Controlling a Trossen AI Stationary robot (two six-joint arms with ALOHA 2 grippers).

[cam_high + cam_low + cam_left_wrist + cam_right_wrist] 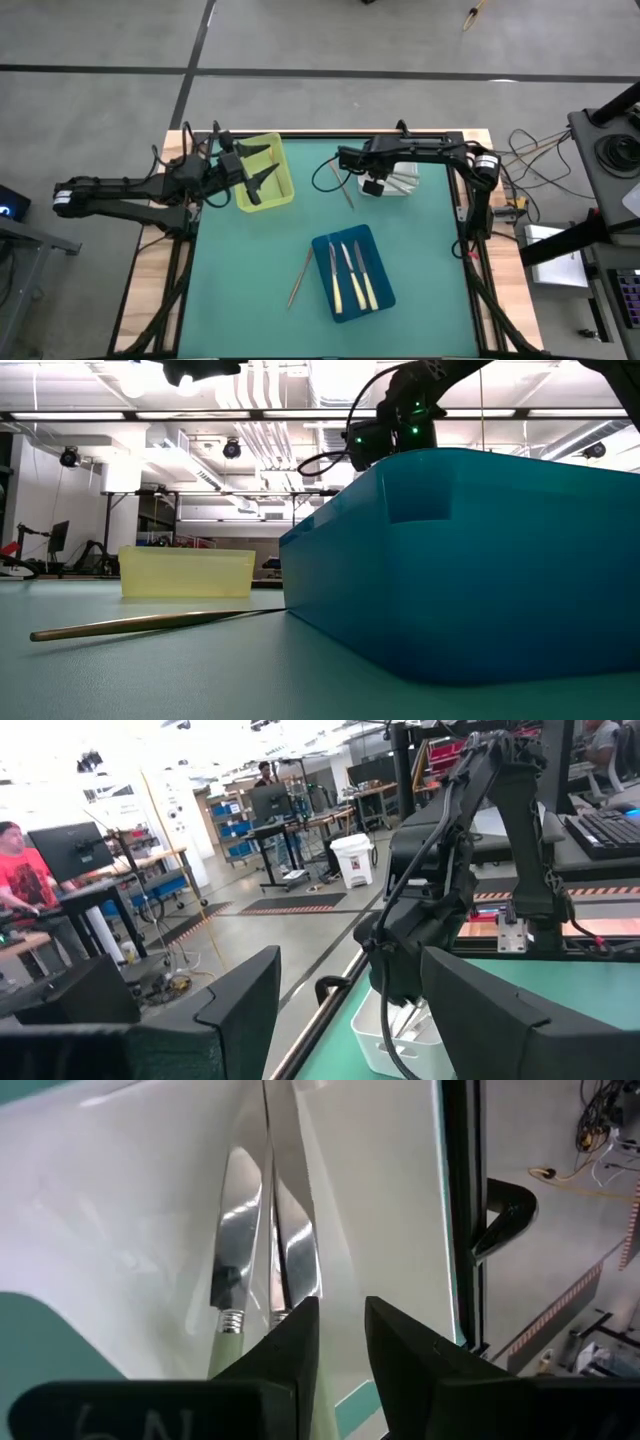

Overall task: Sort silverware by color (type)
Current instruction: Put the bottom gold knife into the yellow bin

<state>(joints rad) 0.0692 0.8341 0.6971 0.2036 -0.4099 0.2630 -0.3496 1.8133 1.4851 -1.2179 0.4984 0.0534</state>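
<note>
Right tool (340,1330) parted over white tray (120,1200) — knives (235,1240) seemingly loose

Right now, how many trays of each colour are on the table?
Yellow tray: 1
White tray: 1
Blue tray: 1
Total: 3 trays

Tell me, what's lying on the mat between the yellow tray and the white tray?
In the high view, a thin gold-coloured utensil lies on the green mat between the yellow tray and the white tray, nearer the white one.
</note>
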